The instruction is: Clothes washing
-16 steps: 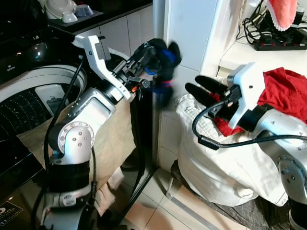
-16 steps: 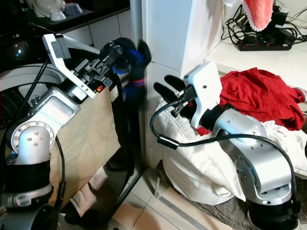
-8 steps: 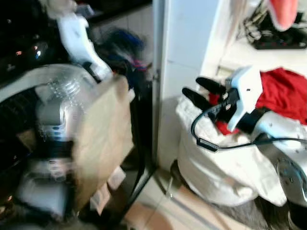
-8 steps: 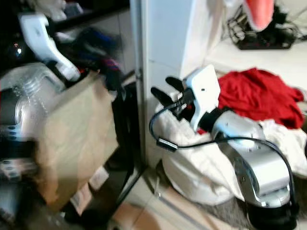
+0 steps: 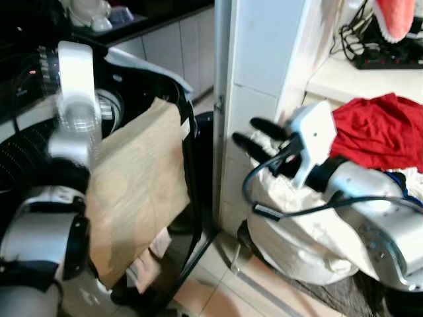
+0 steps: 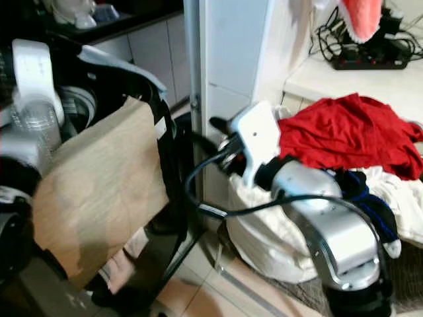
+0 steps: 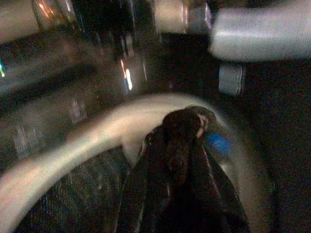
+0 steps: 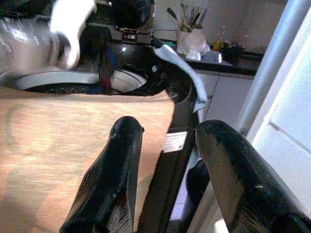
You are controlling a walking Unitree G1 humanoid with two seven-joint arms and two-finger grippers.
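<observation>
My left arm (image 5: 71, 79) is raised over the top-loading washing machine (image 5: 30, 142). In the left wrist view my left gripper (image 7: 179, 160) is shut on a dark garment with a blue patch (image 7: 187, 124), above the drum's white rim (image 7: 73, 145). The same garment (image 8: 104, 73) hangs as a dark strand over the drum in the right wrist view. My right gripper (image 5: 256, 134) stands open with nothing between its fingers (image 8: 114, 179), in front of the laundry pile. That pile is a red cloth (image 5: 380, 125) on a white cloth bundle (image 5: 301, 224).
A beige board (image 5: 135, 185) leans against the washer's black side. A white pillar (image 5: 254, 66) stands between the washer and the laundry. A counter with a power strip (image 5: 390, 59) is behind the pile, and a pink cloth (image 5: 396, 16) hangs above it. Tiled floor (image 5: 218, 290) lies below.
My left arm has swung from beside the white pillar to over the washer drum, carrying the dark garment. My right gripper has shifted a little to the left and stays open.
</observation>
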